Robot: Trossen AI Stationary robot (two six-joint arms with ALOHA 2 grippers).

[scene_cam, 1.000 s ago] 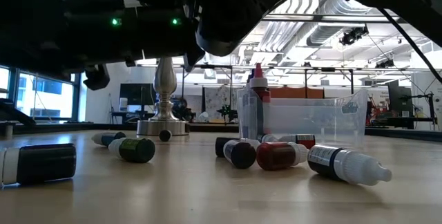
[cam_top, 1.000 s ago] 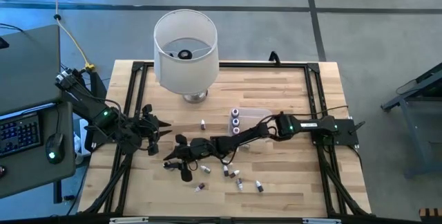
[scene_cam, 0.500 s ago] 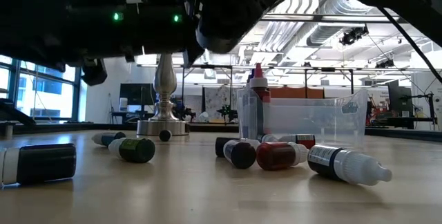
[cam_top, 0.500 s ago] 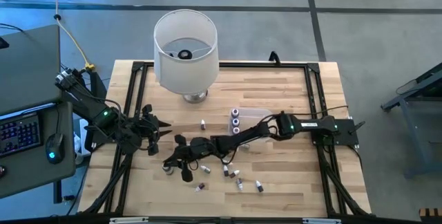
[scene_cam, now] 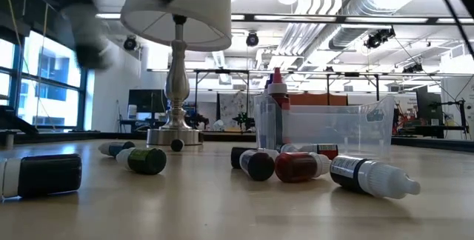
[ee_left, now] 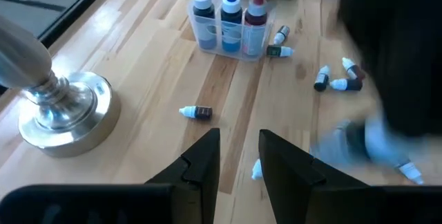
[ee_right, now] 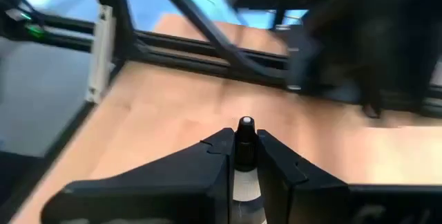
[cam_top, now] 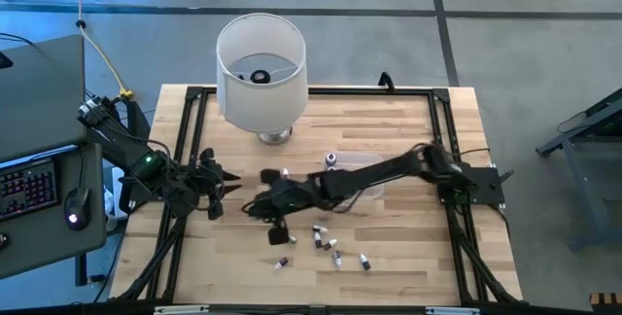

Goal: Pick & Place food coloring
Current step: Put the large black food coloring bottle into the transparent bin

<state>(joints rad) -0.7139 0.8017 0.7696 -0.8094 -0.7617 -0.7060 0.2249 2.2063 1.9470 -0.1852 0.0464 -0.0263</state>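
Several tiny food coloring bottles (cam_top: 326,245) lie on their sides on the wooden table, and show close up in the low view (scene_cam: 296,166). Three more stand upright in a clear tub (ee_left: 231,18). One bottle (cam_top: 286,174) lies alone nearer the lamp. My right gripper (cam_top: 250,207) hangs above the table left of the scattered bottles, shut on a dark bottle with a white tip (ee_right: 245,144). My left gripper (cam_top: 229,181) waits near the table's left edge, open, its fingers (ee_left: 207,162) holding nothing. My right gripper pinches a small dark bottle between its two fingers, which lie along its sides. The dark end sticks out past the fingertips, toward the table's left edge. The bottle lies roughly level and is lifted clear of the table.
A white lampshade on a metal-based lamp (cam_top: 260,62) stands at the far left of the table; its base (ee_left: 65,110) shows in the left wrist view. The clear tub (scene_cam: 333,129) sits mid-table. A black frame rail (ee_right: 200,48) borders the table.
My right gripper, low over the table at the left of the scattered bottles a second ago, has risen and drawn back toward the table's right and far side. A bottle that lay by its fingertips is gone from the table.
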